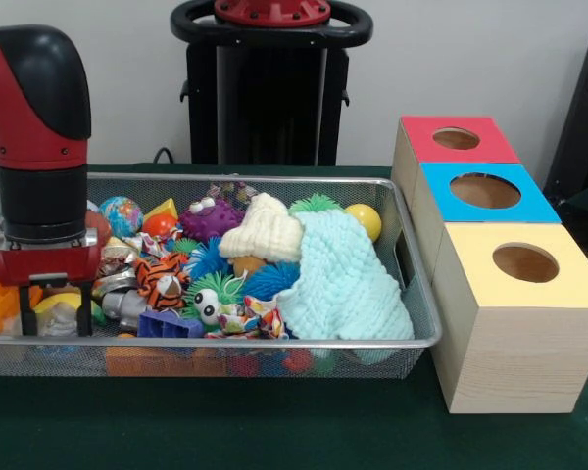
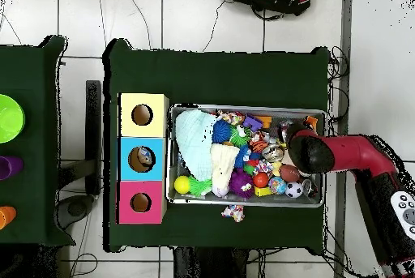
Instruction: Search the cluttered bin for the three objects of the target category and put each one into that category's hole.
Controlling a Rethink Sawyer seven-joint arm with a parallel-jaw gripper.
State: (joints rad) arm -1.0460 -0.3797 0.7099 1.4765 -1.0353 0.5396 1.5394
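Over the bin's [image 1: 412, 338] crowded end far from the three boxes [image 1: 514, 294], the end effector [image 1: 56, 315] hangs released, so it should drop slowly onto one small toy [image 1: 160, 279] and squeeze only that.

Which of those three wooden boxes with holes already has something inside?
The blue-topped box, the middle one. From overhead, something shows inside its hole, while the yellow-topped box and red-topped box show only dark holes.
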